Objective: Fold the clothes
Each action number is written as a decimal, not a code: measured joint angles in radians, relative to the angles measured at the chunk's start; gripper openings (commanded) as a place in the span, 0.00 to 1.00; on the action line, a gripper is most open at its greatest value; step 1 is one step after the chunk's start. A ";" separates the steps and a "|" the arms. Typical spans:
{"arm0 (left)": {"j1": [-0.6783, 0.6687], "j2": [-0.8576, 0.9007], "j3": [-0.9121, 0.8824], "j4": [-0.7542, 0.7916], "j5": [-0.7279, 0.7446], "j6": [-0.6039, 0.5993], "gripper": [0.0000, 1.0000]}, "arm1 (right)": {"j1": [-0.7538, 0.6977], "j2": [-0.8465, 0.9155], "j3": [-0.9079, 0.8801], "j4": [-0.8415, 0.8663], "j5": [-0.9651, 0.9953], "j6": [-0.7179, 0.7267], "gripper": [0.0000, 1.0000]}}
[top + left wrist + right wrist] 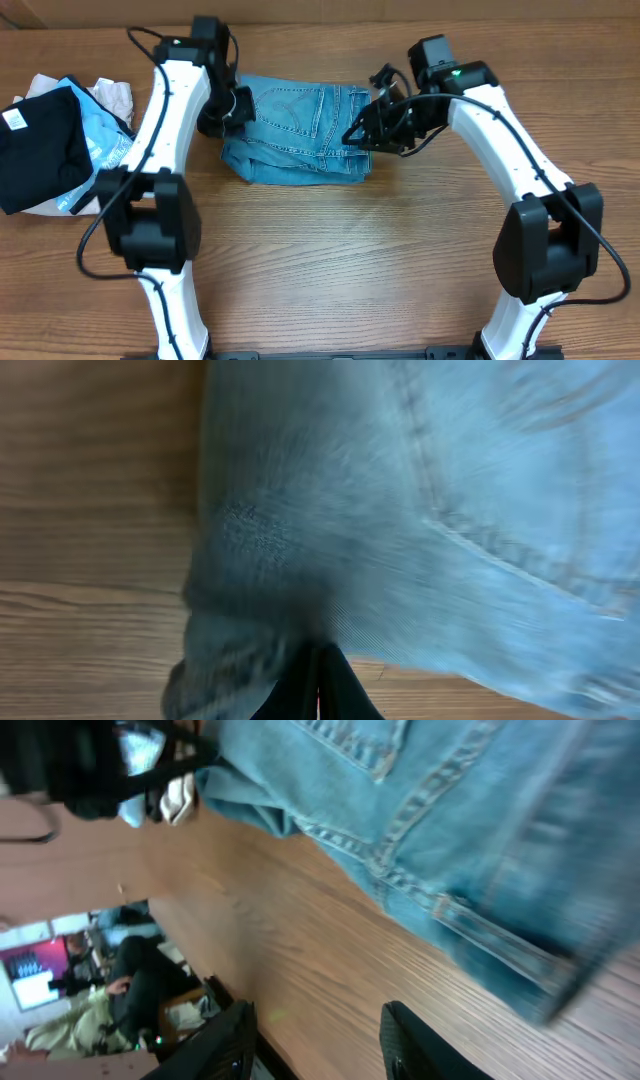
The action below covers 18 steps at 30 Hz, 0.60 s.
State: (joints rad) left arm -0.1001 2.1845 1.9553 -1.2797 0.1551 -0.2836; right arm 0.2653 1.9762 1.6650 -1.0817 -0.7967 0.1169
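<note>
Grippers at either end of the folded jeans

Left gripper (318,678) was pressed together, its two dark fingers meeting in a narrow point right against the left edge of the jeans (295,135). From the wrist view the tip touched the denim where the cloth bunched into a thick fold. I could not tell whether any fabric was caught between the fingers.

On the other side, the right gripper (318,1040) stood partly open, its fingers (225,1042) some way apart with nothing between them but bare wood. It hovered just beside the right edge of the jeans and held nothing.

The jeans lay on the far middle of the tabletop (330,250), between the two grippers. They were folded into a compact, roughly rectangular bundle, light blue and faded. A stitched back pocket faced up, and pale seams ran across the top layer. The lower edge looked a little uneven, with layers stacked one over another.

Off to the left, well apart from the jeans, sat a heap of other cloth: a black garment (40,150) with a white tag, a bright cyan cloth (100,140) and a beige cloth (115,95) partly under it.
</note>
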 measured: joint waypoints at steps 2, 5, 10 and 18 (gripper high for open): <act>0.000 0.035 0.000 -0.026 0.003 0.007 0.04 | 0.017 0.029 -0.004 0.022 -0.016 -0.003 0.44; 0.000 0.084 0.000 -0.071 0.010 0.020 0.04 | 0.031 0.103 -0.005 0.053 -0.047 -0.006 0.45; 0.000 0.175 0.002 -0.149 0.016 0.048 0.04 | 0.029 0.264 -0.012 0.047 -0.078 -0.006 0.45; 0.006 0.258 0.018 -0.197 0.013 0.075 0.04 | 0.008 0.353 -0.018 0.049 -0.132 -0.017 0.46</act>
State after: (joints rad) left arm -0.0937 2.4428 1.9736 -1.4769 0.1677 -0.2085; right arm 0.2729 2.3295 1.6470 -1.0328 -0.9291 0.0998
